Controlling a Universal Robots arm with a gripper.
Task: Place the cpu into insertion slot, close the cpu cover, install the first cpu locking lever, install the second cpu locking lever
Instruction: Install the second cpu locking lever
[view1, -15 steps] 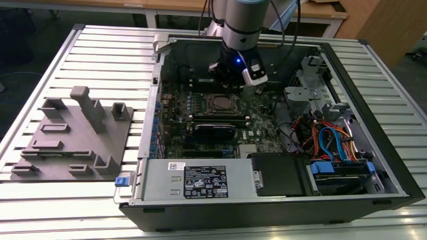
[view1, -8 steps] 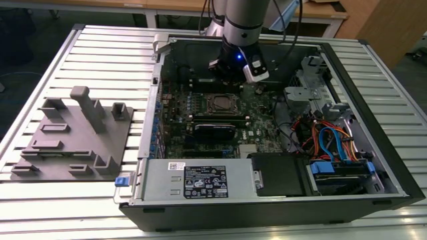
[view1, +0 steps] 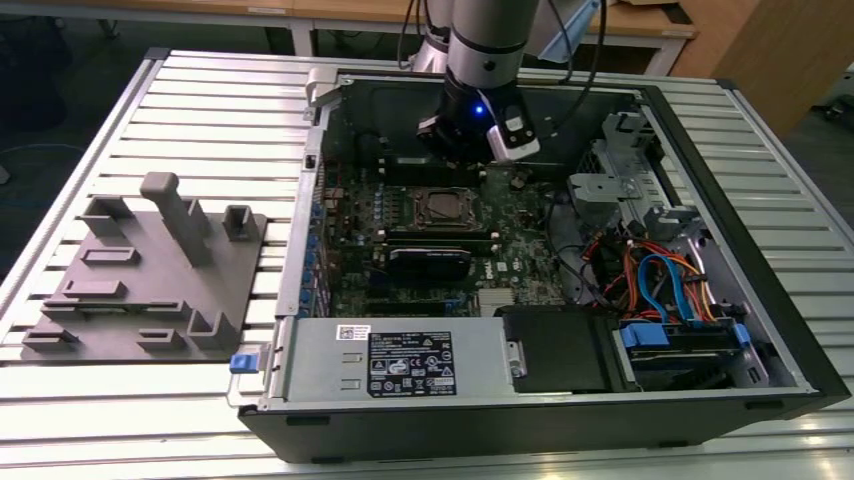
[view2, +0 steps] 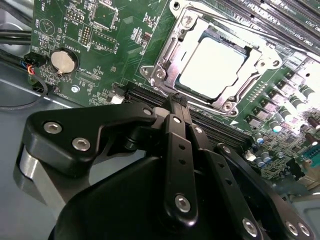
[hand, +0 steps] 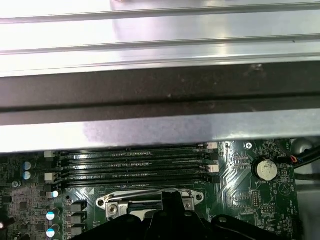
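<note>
Silver cpu (view2: 212, 63) lies just beyond the closed pincer (view2: 178, 102).

A ribbed metal worktable (view1: 200, 110) stands on a dark floor (view1: 54, 60), with wooden furniture (view1: 761, 50) behind it in the exterior view.

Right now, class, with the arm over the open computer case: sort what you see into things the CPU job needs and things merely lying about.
Belongs to the job:
- cpu, seated in the socket
- insertion slot
- cpu cover, down around the chip
- pincer, fingers together, beside the socket

Just lying about:
- grey fixture block
- power-supply box
- coin battery
- coloured cables
</note>
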